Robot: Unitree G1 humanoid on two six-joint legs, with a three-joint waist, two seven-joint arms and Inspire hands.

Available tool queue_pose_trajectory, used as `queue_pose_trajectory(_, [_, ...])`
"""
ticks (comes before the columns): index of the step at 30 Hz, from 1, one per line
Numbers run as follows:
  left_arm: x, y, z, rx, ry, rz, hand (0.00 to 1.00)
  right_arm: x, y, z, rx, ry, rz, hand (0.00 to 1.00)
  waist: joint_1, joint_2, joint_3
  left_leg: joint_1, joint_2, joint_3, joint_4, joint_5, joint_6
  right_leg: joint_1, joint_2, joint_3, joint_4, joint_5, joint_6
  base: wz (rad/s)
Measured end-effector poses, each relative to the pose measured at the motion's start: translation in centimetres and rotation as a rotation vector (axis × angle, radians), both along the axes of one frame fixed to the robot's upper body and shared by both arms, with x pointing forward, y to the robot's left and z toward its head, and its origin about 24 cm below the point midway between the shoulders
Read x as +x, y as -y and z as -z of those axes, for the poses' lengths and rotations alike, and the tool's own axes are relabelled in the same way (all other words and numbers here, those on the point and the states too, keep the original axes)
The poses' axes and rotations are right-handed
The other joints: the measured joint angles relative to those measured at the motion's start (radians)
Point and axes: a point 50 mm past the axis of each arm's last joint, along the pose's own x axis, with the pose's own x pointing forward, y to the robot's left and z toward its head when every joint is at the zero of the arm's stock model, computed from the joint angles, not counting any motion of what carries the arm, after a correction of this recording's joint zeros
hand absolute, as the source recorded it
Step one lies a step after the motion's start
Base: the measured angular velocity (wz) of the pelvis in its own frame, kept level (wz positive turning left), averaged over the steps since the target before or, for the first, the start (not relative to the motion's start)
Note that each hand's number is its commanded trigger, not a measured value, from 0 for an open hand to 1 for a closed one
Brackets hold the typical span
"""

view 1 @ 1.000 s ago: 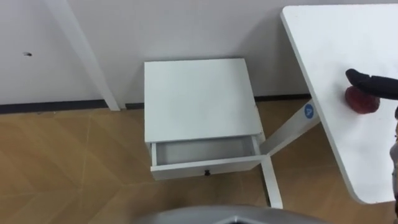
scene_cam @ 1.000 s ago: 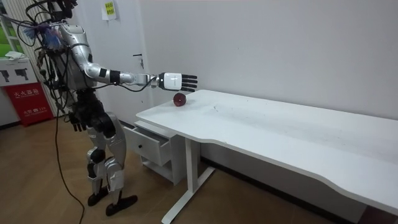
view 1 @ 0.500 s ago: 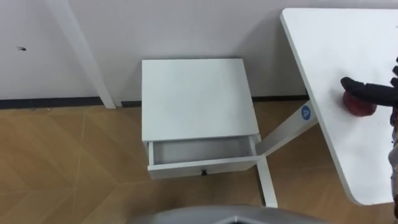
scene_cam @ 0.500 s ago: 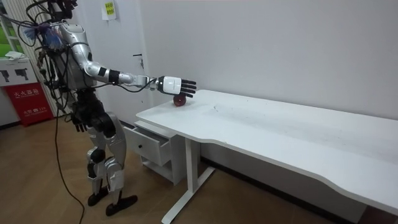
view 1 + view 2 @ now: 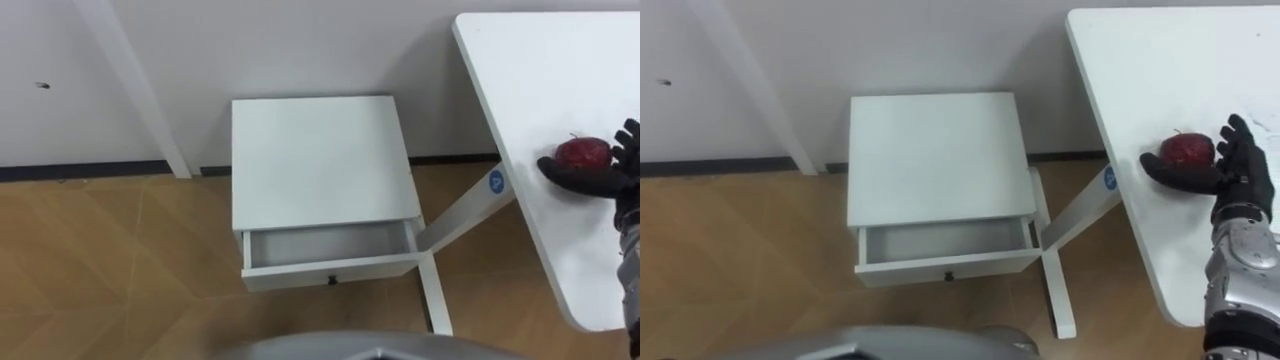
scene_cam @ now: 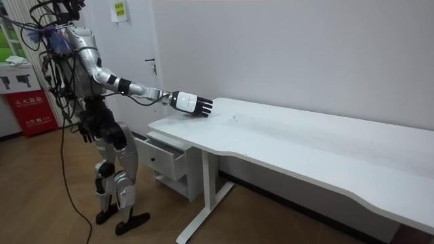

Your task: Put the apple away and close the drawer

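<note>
Found apple (image 5: pixel 1186 148) on white table (image 5: pixel 1140 60) near its corner, round (no long axis), stem up, saw right hand (image 5: pixel 1237 175) cupped loosely against it, fingers (image 5: pixel 1240 135) spread, unclasped, left hand (image 6: pixel 86 133) by hip, drawer (image 5: pixel 945 243) open.

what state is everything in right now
apple, resting on the table, stem up
drawer, open, looks empty
right hand, open, thumb on one side of the apple and fingers on the other
left hand, hanging by the hip
</note>
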Motion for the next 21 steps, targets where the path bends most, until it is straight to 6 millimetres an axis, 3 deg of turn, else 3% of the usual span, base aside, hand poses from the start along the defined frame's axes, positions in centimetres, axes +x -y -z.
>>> queue_pose_trajectory(1, [0.0,0.0,0.0,0.0,0.0,0.0,0.0,0.0,-0.1,0.1,-0.001,-0.003,-0.004,0.6,0.0,0.0,0.0007,0.001,0.0,0.0,-0.001,0.0,0.0,0.001,0.0,0.0,-0.001,0.0,0.0,0.0])
queue_pose_trajectory(2, [0.1,0.0,0.0,0.0,0.002,0.002,0.0,-0.2,-0.1,0.2,-0.005,-0.008,-0.005,1.0,0.002,-0.002,0.0012,0.004,0.0,0.0,-0.003,0.0,0.0,0.004,0.001,-0.001,-0.003,0.0,0.0,0.0])
queue_pose_trajectory(14, [0.4,0.1,0.1,0.002,-0.001,0.021,0.0,-1.4,1.1,1.0,-0.07,-0.058,0.064,1.0,0.003,-0.005,0.0007,0.008,0.001,-0.018,0.005,0.0,0.0,0.021,0.0,-0.021,-0.006,-0.002,-0.001,0.04])
queue_pose_trajectory(21, [0.3,0.1,0.1,-0.02,-0.013,0.044,0.0,-1.5,1.3,1.4,-0.07,-0.086,0.073,1.0,0.007,-0.019,0.0006,0.021,0.003,-0.026,0.004,-0.004,-0.007,0.027,0.001,-0.027,-0.002,-0.016,-0.002,0.04])
